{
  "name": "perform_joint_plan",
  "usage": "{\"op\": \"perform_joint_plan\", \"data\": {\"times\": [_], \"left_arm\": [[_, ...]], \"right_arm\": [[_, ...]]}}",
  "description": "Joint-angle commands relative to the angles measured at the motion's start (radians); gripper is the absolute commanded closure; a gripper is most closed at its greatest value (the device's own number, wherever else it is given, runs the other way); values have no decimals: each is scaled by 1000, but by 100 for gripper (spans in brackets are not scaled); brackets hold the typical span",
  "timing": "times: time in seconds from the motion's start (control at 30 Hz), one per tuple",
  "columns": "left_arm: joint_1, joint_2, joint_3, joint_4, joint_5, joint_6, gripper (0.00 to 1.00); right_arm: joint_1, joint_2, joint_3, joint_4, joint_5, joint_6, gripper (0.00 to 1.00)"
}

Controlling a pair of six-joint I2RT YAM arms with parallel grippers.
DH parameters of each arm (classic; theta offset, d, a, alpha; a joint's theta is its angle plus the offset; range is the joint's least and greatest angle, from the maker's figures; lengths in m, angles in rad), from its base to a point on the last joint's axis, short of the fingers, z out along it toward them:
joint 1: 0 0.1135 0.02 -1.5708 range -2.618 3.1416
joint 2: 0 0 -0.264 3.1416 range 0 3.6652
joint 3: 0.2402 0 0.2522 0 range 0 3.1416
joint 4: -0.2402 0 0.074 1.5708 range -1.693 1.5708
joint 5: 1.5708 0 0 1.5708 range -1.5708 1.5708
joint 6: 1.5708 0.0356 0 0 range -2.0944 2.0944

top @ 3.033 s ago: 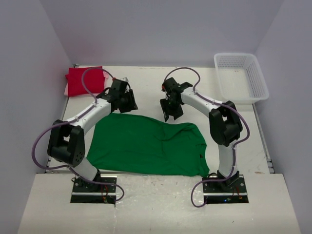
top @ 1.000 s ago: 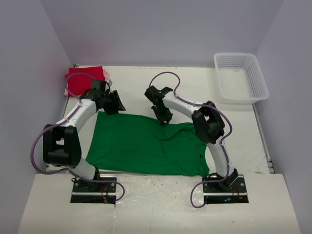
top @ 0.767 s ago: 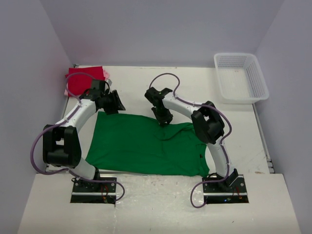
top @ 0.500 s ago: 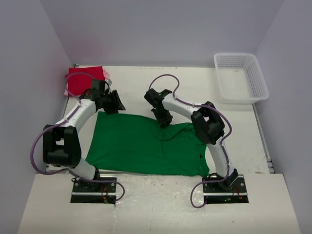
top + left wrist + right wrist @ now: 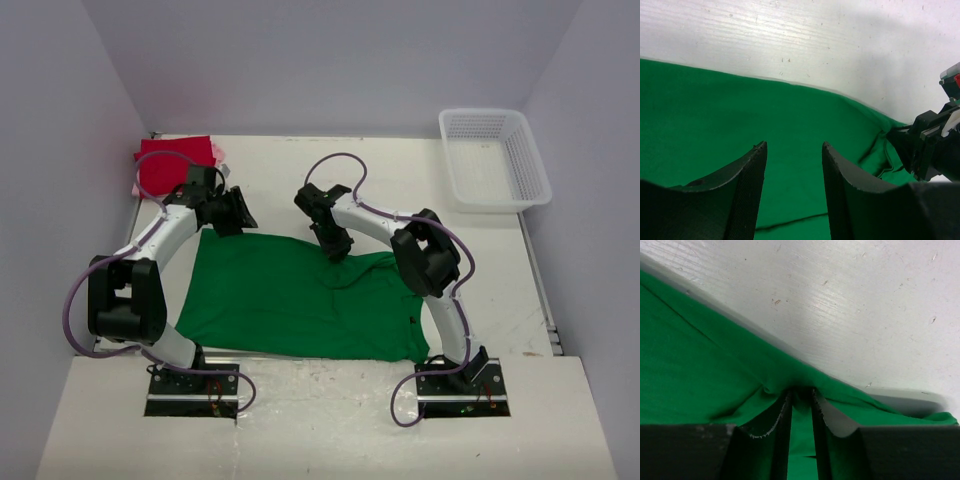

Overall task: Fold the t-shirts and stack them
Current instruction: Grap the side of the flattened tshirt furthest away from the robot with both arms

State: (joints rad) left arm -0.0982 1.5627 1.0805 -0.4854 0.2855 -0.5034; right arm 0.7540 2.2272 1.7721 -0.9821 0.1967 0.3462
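The bright green t-shirt (image 5: 300, 295) lies spread flat in the middle of the table. My right gripper (image 5: 337, 250) sits at its far edge near the middle, fingers nearly closed around a pinch of the green cloth (image 5: 802, 390). My left gripper (image 5: 232, 212) is open, just above the shirt's far left corner, with green cloth (image 5: 790, 130) under the fingertips. The red t-shirt (image 5: 170, 165) lies folded at the far left corner, with a pale pink t-shirt (image 5: 217, 152) peeking out beneath it.
A white mesh basket (image 5: 495, 157) stands at the far right corner. Grey walls close in on the left, back and right. Bare white table (image 5: 400, 175) shows behind the green shirt.
Since three seconds ago both grippers have moved left, the right one also down to the shirt's far edge. In the last second the right gripper has settled on the edge; the left has barely moved.
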Motion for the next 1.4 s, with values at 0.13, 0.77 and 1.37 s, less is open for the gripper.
{"op": "perform_joint_plan", "data": {"times": [0.13, 0.77, 1.37], "left_arm": [[11, -20, -10, 31, 18, 29, 50], [11, -15, -21, 39, 27, 32, 50], [41, -4, 28, -16, -194, -3, 30]], "right_arm": [[8, -51, 1, -24, 50, 16, 80], [11, -77, 4, -40, 70, 23, 80], [19, -207, -69, 16, 95, 25, 100]]}}
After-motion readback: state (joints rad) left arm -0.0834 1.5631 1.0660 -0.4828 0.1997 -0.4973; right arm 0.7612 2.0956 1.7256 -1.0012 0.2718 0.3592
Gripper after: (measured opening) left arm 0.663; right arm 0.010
